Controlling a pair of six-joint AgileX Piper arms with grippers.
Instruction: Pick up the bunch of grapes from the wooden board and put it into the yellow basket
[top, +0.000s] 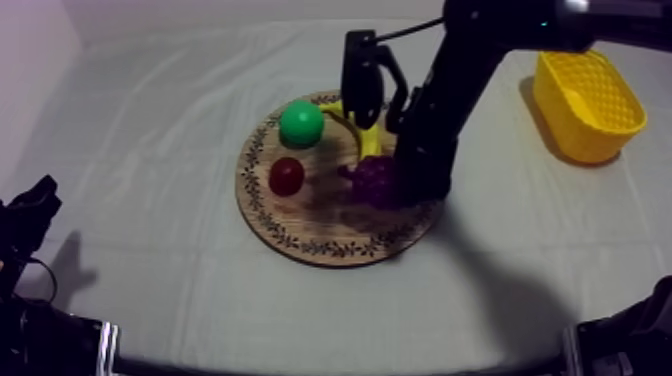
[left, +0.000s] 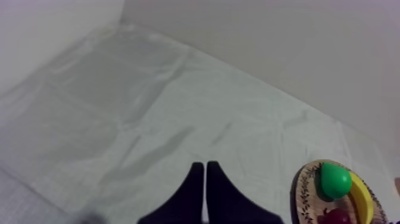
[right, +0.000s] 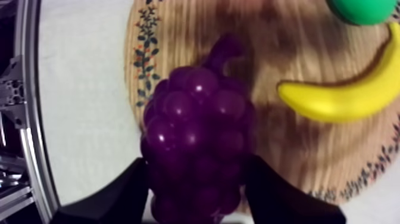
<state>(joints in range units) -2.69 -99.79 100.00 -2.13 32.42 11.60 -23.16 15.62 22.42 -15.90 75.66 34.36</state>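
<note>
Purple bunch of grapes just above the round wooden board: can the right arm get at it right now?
Probably yes: the right pincer is shut round the purple bunch of grapes just above the round wooden board, nothing in between.

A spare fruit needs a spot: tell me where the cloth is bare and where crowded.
Bare: the cloth left of the wooden board; the strip along the near edge; the stretch between board and yellow basket. Crowded: the board, with pear, small red fruit, banana, and the right arm's fingers shut on the bunch of grapes.

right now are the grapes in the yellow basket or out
Out: the bunch of grapes is held in the right gripper just above the wooden board; the yellow basket stands apart.
</note>
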